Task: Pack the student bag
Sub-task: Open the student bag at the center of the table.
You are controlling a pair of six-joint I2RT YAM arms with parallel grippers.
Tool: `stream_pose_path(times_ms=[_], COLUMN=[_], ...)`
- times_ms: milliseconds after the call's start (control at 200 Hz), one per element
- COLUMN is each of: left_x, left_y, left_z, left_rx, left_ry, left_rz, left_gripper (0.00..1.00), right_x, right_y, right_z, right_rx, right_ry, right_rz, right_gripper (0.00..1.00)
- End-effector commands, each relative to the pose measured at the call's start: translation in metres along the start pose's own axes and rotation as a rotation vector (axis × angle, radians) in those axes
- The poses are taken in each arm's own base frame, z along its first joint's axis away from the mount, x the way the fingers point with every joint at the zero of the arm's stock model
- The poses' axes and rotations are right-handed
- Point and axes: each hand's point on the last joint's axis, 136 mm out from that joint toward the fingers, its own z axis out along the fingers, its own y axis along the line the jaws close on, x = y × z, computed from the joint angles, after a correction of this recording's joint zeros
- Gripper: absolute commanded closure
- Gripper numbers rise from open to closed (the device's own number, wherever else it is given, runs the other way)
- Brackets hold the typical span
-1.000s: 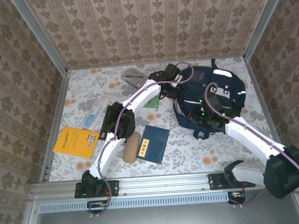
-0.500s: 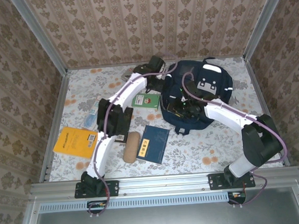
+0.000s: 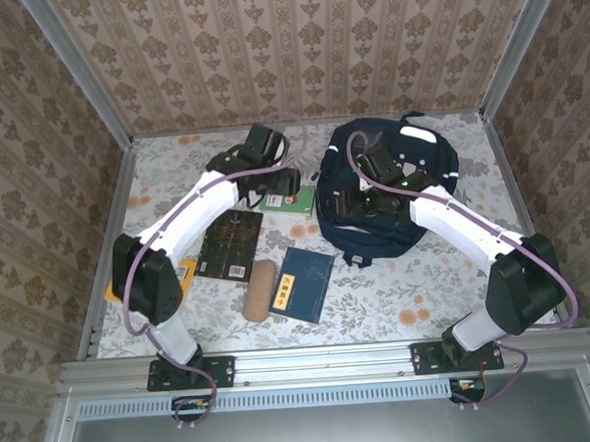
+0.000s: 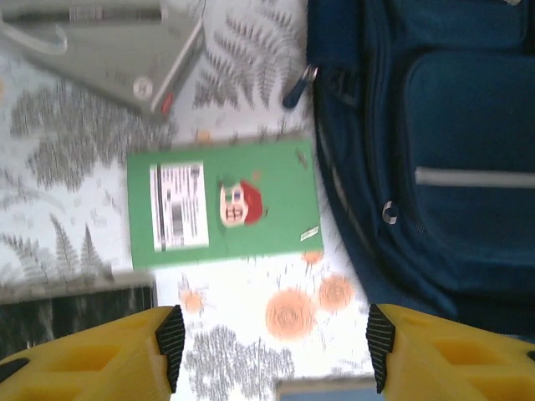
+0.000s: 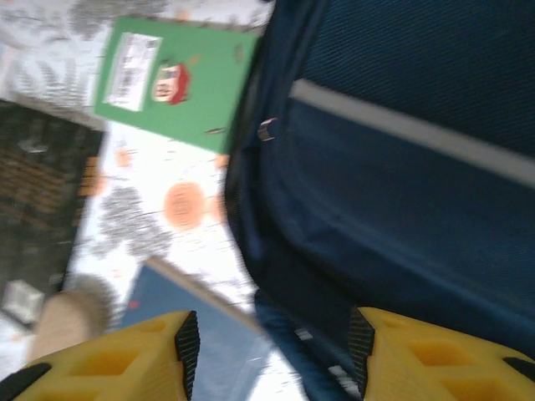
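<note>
Bag (image 3: 388,190) sat at the table's (image 3: 430,293) far-right corner area, lying flat, its far side close to the far edge. L gripper (image 4: 274,342) was spread wide w/ nothing between the fingers, hanging over the table mid-way along the far half, right by a green book (image 4: 224,205). That book lay just beside the bag's left side; couldn't tell if they touched. A grey triangle (image 4: 109,50) lay beyond it toward the far edge, and a black book (image 3: 231,243) on its near-left side. R gripper (image 5: 269,342) was also wide open and empty, above the bag's left edge; its wrist view was blurry. Blue book (image 3: 304,283) lay near the table's center, closer to the near edge, w/ a tan roll (image 3: 258,289) touching its left side. Orange book (image 3: 113,288) was by the left edge, partly hidden by the L arm.
</note>
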Motion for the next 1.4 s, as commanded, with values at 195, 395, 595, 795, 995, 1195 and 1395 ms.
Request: stream_pose_path(times_ms=[195, 395, 595, 795, 995, 1195, 1395], left_x=[0.032, 0.052, 0.075, 0.093, 0.102, 0.098, 0.095], left_y=[0.010, 0.009, 0.002, 0.004, 0.017, 0.017, 0.007], left_z=[-0.046, -0.069, -0.094, -0.108, -0.109, -0.103, -0.081], left_rx=[0.036, 0.086, 0.177, 0.195, 0.141, 0.147, 0.198], left_ry=[-0.042, -0.048, -0.051, -0.044, -0.059, -0.086, -0.079], left_rz=[-0.106, -0.103, -0.111, -0.102, -0.139, -0.167, -0.197], left_gripper=[0.27, 0.26, 0.26, 0.25, 0.25, 0.25, 0.25], right_x=[0.005, 0.016, 0.031, 0.031, 0.020, 0.010, 0.015], right_y=[-0.067, -0.071, -0.069, -0.083, -0.084, -0.061, -0.019], right_z=[0.027, 0.046, 0.063, 0.079, 0.085, 0.053, 0.022], right_rx=[0.344, 0.323, 0.317, 0.412, 0.446, 0.358, 0.163], right_ry=[0.099, 0.177, 0.253, 0.294, 0.239, 0.193, 0.196], right_rz=[-0.417, -0.493, -0.586, -0.655, -0.662, -0.533, -0.306], right_gripper=[0.22, 0.22, 0.21, 0.23, 0.63, 1.00, 1.00])
